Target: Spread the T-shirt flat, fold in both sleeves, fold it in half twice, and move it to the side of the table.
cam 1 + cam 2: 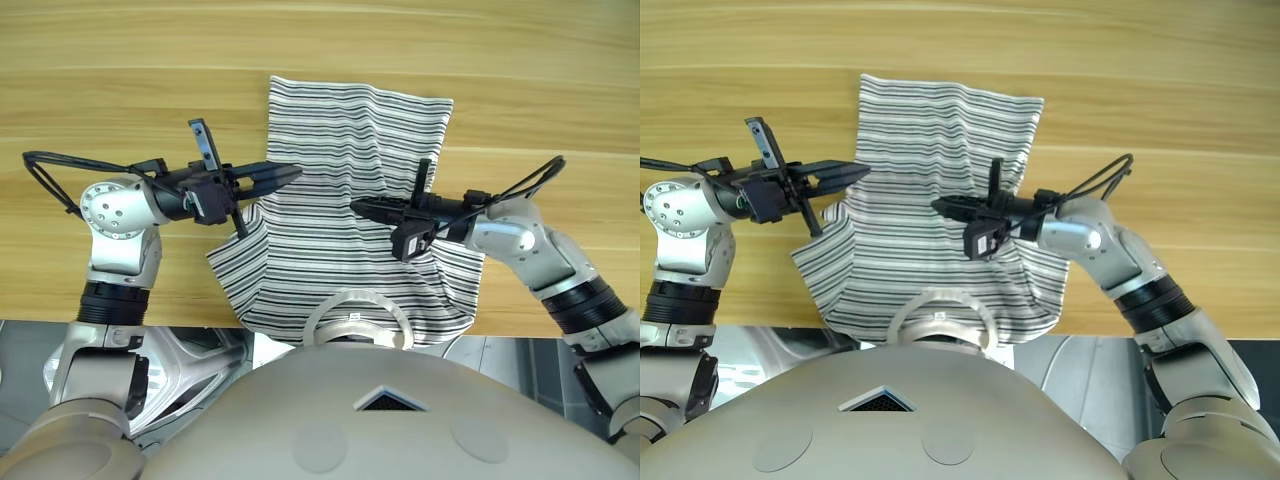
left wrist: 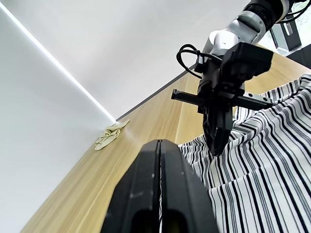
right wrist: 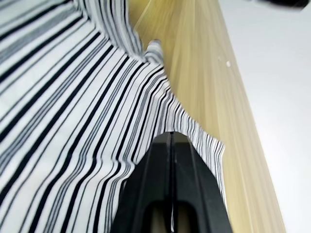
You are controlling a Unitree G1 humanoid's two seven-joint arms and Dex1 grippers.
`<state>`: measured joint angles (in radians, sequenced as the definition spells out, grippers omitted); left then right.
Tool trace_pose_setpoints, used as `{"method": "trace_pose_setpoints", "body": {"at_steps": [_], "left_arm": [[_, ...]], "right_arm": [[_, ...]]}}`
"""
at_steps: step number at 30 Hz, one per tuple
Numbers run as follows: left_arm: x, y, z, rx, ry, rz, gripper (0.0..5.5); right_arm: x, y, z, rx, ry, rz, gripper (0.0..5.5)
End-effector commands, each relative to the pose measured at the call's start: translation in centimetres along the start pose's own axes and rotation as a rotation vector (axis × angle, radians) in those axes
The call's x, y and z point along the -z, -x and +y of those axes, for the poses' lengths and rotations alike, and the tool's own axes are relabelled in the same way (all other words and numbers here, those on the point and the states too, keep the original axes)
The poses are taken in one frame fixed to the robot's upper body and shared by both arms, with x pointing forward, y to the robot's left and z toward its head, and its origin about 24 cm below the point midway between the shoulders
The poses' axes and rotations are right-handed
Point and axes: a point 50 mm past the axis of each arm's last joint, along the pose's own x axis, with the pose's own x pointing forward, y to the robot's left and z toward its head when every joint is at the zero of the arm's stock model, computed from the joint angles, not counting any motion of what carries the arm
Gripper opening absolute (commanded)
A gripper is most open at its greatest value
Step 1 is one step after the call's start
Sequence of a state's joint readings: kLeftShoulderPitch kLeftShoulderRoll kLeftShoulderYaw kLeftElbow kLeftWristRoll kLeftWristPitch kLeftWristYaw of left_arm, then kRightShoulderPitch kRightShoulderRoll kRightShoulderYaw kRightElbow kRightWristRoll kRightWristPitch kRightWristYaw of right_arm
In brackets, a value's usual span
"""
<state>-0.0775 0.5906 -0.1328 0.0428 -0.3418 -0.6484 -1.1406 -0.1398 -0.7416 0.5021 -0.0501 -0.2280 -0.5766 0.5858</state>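
Head view: a striped T-shirt [image 1: 345,130] lies on the wooden table [image 1: 110,80], long axis twelve to six, left gripper [image 1: 285,174] at its nine o'clock edge, right gripper [image 1: 362,207] over its middle; wrist views: both jaws pressed together, empty.

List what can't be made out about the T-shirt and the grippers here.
- Left wrist view: the left gripper has shut fingers that cover their own tips, so cloth between them cannot be judged.
- Right wrist view: likewise for the right gripper.
- Left wrist view: a pale crumpled thing far along the table is too small to identify.
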Motion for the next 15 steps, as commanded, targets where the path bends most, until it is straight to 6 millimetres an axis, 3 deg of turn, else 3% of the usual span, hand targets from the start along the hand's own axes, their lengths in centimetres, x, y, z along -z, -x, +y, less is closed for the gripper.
{"method": "trace_pose_setpoints", "body": {"at_steps": [1, 5, 8, 15], "left_arm": [[0.1, 0.4, 0.2, -0.006, -0.009, 0.02, 0.04], [0.2, 0.4, 0.1, -0.01, -0.008, 0.024, 0.04], [0.2, 0.5, 0.1, -0.013, -0.007, 0.025, 0.04], [0.4, 0.2, -0.1, -0.014, -0.001, 0.022, 0.04]], "right_arm": [[0.6, 0.3, -0.5, 0.007, -0.002, 0.058, 0.0], [1.3, -0.2, -2.8, 0.161, -0.029, 0.097, 0.0], [3.8, -0.7, -4.7, 0.274, -0.002, 0.261, 0.0], [8.7, -0.6, -4.2, 0.265, 0.064, 0.545, 0.0]]}}
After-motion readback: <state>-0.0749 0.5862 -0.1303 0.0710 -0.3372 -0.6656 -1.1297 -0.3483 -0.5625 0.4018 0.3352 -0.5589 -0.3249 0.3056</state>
